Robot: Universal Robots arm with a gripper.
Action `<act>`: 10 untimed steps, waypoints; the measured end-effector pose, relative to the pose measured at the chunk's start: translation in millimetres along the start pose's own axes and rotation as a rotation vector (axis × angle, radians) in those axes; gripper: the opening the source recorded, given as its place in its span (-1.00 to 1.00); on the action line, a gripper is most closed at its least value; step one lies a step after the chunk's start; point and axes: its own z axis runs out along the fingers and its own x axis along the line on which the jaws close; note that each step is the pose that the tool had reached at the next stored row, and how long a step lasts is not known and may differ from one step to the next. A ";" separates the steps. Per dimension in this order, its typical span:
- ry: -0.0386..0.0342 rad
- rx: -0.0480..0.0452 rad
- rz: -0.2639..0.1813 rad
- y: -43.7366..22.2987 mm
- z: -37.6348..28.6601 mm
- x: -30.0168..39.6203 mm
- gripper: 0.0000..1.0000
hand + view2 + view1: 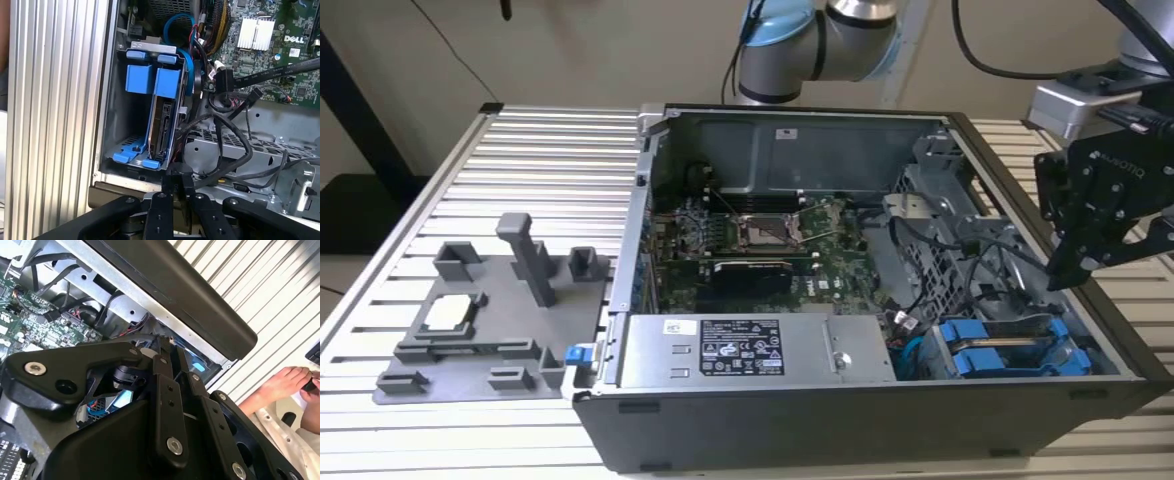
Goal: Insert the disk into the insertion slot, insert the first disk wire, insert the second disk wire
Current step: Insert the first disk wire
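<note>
Disk (162, 125): sitting in its blue carrier inside the insertion slot (116, 125), at the corner of the computer case (854, 430) on the exterior view's right

Disk step: reading as done, since the carrier's handle tabs are lining up with the bay's mouth

Gripper (178, 192): hanging over the case wall just beside the disk's near end, fingers drawn together and, as far as the first wrist view lets one tell, pinching a black wire connector (179, 179)

Wire steps: both are looking left to do, as loose black cables (235, 145) are trailing between the motherboard (280, 50) and the bay, none plugged into the disk

Bystander: a person's hand (285, 382) is showing past the table's edge, beyond the case
</note>
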 end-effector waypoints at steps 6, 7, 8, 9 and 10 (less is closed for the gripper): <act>-0.0002 0.0000 0.000 2.4 1.3 4.1 -0.62; -0.0005 0.0000 0.000 3.9 1.5 5.4 -0.62; -0.0005 0.0000 0.000 5.7 1.5 6.5 -0.62; -0.0008 0.0001 0.000 7.6 1.6 7.4 -0.62; -0.0009 0.0001 0.000 9.5 1.6 8.3 -0.62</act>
